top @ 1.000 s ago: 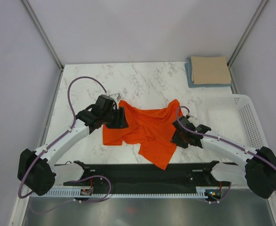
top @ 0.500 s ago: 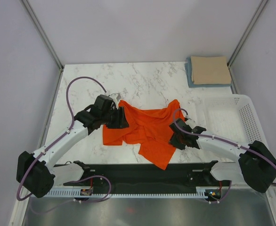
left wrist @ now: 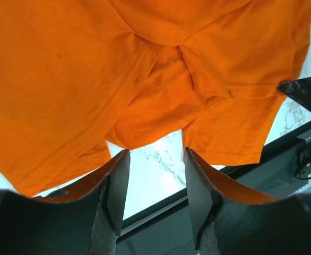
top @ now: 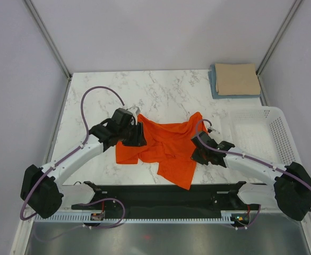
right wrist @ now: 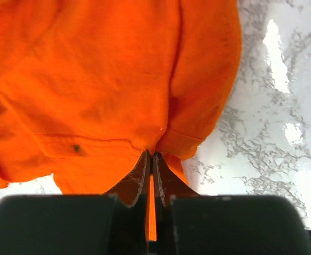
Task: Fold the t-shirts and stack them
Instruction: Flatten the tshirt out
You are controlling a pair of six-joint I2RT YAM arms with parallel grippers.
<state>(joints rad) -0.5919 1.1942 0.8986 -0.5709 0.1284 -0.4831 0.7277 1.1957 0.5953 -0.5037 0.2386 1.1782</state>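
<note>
Near the middle of the marble table (top: 92, 95), the orange t-shirt (top: 163, 149) lies crumpled. Right gripper (right wrist: 152, 156), at its right edge, pinches a fold of hem between closed jaws. Left gripper (left wrist: 156, 155), over its left edge, stands with jaws parted, grasping nothing. At the far right corner, the folded tan t-shirt (top: 236, 78) rests on the light blue t-shirt (top: 213, 87), beyond the white basket (top: 280, 133).

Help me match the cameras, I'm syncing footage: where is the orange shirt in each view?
Top external: orange shirt at the centre, crumpled.
Left wrist: shirt fills the upper part, above the open left gripper.
Right wrist: shirt fills the upper left, hem pinched by the shut right gripper.
Shared landmark: the marble table, visible in all three.
</note>
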